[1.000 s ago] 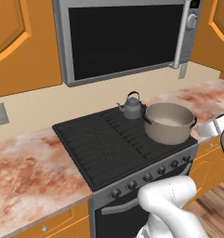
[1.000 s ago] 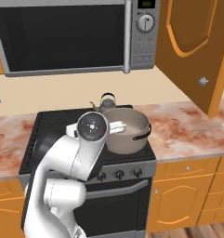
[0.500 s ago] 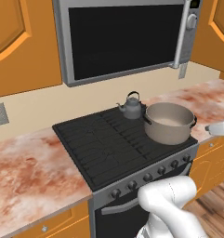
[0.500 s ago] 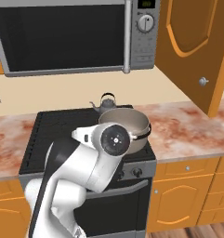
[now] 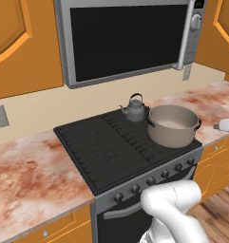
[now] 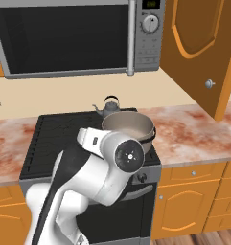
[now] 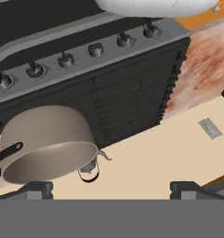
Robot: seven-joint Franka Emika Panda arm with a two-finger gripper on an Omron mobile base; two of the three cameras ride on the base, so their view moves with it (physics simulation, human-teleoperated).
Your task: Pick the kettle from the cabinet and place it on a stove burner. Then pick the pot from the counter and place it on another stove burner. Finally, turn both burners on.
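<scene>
The small dark kettle (image 5: pixel 134 110) (image 6: pixel 109 107) stands on the back right stove burner. Directly in front of it, the wide grey-beige pot (image 5: pixel 173 126) (image 6: pixel 129 125) sits on the front right burner (image 5: pixel 180 142). The hand view is rolled over: the pot (image 7: pixel 43 142) is at lower left, with the kettle (image 7: pixel 89 169) peeking from behind it. My gripper (image 7: pixel 112 188) is open and empty, well away from both. It faces the cooktop and the wall behind it. A strip of orange cabinet shows at the hand view's upper right.
A microwave (image 5: pixel 125 38) hangs over the black cooktop (image 5: pixel 101 147). The marbled counter (image 5: pixel 30 171) (image 6: pixel 193 129) runs on both sides. An open orange door (image 6: pixel 198 48) juts out at upper right. My bent arm (image 6: pixel 121 158) hangs in front of the stove's steel front.
The arm has swung right and down across the stove front. Its white end has slipped almost out of the left base view's right edge. Kettle and pot have not moved.
</scene>
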